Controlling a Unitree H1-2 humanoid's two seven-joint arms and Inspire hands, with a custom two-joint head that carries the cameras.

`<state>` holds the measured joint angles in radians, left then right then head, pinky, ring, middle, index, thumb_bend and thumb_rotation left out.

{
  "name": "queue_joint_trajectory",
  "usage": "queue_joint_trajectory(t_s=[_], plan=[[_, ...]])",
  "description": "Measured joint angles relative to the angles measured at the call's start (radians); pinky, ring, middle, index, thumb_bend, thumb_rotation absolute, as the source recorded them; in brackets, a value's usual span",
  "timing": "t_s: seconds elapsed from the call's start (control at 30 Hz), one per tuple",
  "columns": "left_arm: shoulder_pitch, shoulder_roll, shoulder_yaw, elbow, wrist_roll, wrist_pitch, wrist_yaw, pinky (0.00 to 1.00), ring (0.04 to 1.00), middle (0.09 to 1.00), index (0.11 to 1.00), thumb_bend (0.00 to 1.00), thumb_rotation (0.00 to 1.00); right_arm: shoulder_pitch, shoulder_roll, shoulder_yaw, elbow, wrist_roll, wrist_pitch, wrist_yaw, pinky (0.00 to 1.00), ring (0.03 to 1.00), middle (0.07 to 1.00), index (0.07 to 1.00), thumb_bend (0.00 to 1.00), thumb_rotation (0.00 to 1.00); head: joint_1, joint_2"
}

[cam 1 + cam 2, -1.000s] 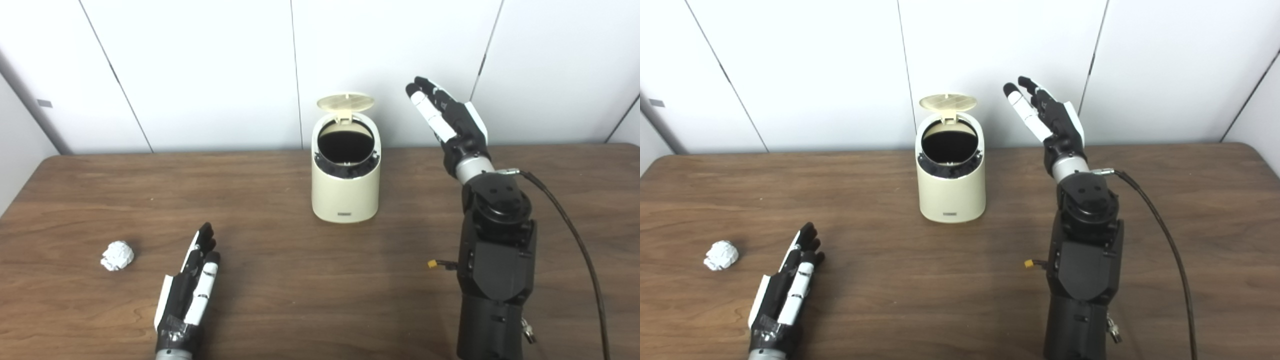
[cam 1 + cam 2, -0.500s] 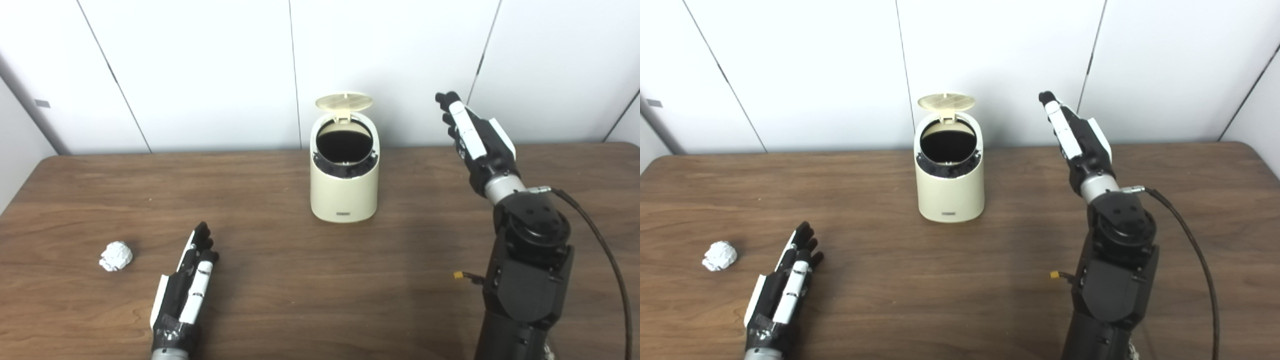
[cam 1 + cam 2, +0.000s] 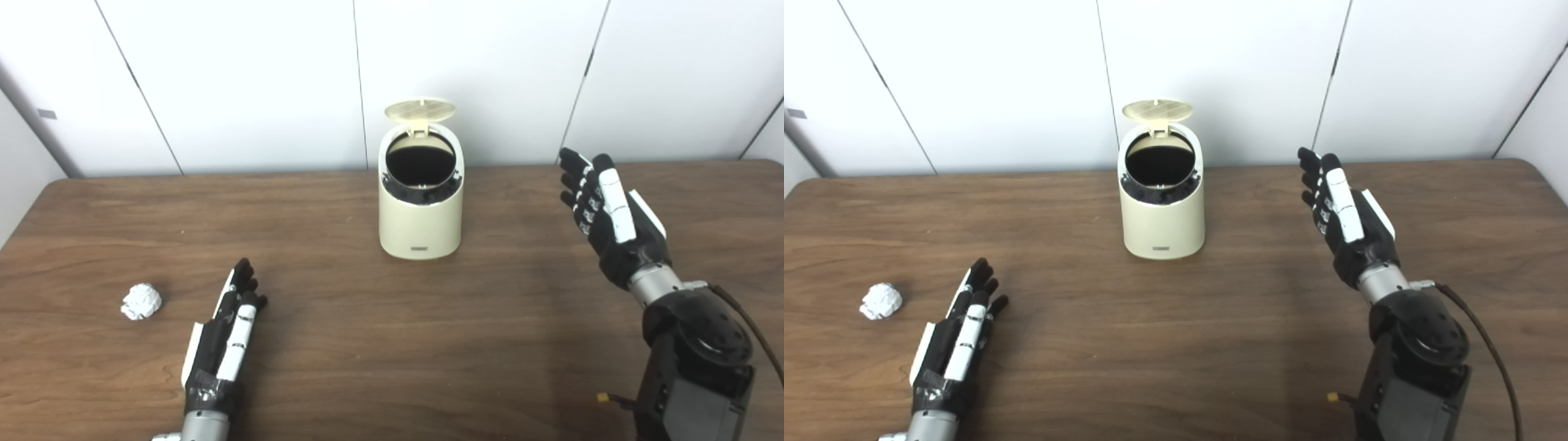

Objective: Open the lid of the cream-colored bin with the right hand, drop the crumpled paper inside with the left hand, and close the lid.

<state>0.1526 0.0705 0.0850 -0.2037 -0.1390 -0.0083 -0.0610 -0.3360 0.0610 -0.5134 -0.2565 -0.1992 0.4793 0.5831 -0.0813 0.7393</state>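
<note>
The cream-colored bin (image 3: 420,214) stands upright at the middle back of the table, its round lid (image 3: 420,111) tipped up behind a dark opening. A crumpled white paper ball (image 3: 141,301) lies on the wood at the left. My left hand (image 3: 225,331) hovers above the table just right of the paper, open, fingers straight, touching nothing. My right hand (image 3: 609,217) hovers above the table to the right of the bin, open with fingers extended, well apart from the bin.
The brown wooden table (image 3: 392,343) ends at a white panelled wall (image 3: 245,79) behind the bin. A black cable (image 3: 1488,349) runs from my right forearm toward the lower right.
My right hand has drawn back from beside the raised lid, moving down and to the right. The left hand and paper have stayed put. The camera has tilted slightly.
</note>
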Motion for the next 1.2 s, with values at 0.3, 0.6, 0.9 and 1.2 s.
queue_joint_trajectory(t_s=[0.3, 0.6, 0.9, 1.2], plan=[[0.000, 0.003, 0.001, 0.000, -0.014, 0.000, -0.002, 1.00, 1.000, 1.000, 1.000, 0.38, 0.74, 0.119, -0.081, 0.123, -0.011, 0.135, 0.000, -0.085, 1.00, 1.000, 1.000, 0.982, 0.55, 1.00, -0.003, 0.017], [0.001, 0.006, 0.004, -0.011, -0.022, 0.021, -0.001, 1.00, 1.000, 1.000, 1.000, 0.37, 0.73, 0.202, -0.107, 0.216, 0.006, 0.231, -0.021, -0.230, 1.00, 1.000, 1.000, 0.971, 0.51, 1.00, 0.003, 0.028], [0.005, 0.004, 0.016, -0.030, -0.040, 0.046, -0.001, 1.00, 1.000, 1.000, 1.000, 0.36, 0.77, 0.285, -0.107, 0.270, 0.012, 0.265, -0.182, -0.342, 1.00, 1.000, 1.000, 0.959, 0.52, 1.00, 0.011, 0.038], [0.008, 0.001, 0.028, -0.036, -0.060, 0.060, 0.001, 1.00, 1.000, 1.000, 1.000, 0.35, 0.81, 0.343, -0.111, 0.302, 0.053, 0.255, -0.364, -0.446, 0.98, 0.962, 0.943, 0.900, 0.47, 0.96, 0.018, 0.045]])
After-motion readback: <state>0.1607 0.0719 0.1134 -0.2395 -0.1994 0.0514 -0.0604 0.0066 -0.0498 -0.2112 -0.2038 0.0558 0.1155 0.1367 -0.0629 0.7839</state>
